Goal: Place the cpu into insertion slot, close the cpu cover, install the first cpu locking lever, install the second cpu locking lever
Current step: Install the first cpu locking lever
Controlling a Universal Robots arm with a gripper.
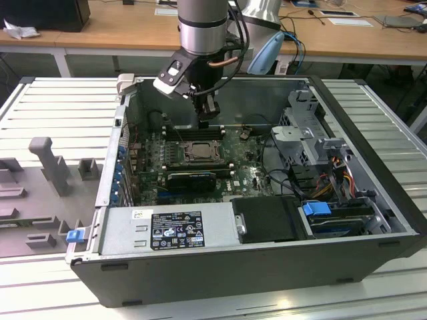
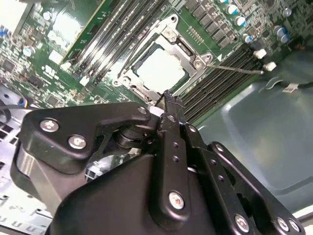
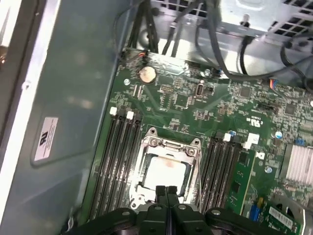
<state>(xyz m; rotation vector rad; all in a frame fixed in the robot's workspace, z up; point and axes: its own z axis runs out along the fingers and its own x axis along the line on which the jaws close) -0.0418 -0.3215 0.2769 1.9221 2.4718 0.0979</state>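
Near the insertion slot [image 3: 168, 146], jaws pressed together, cpu [image 3: 165, 171] seated inside

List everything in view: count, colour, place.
computer case: one, dark grey, open, on slatted table
motherboard: one, green, inside case
cpu: one, silvery, inside cover's window
cpu cover: one, grey metal, flat around cpu
memory slots: two banks, black, flanking cover
locking levers: two, thin metal, one angled out over memory slots, one along cover's other side
coin battery: one, silver, on motherboard
power supply: one, grey, in case
gripper: one, black, jaws shut, over cover's edge
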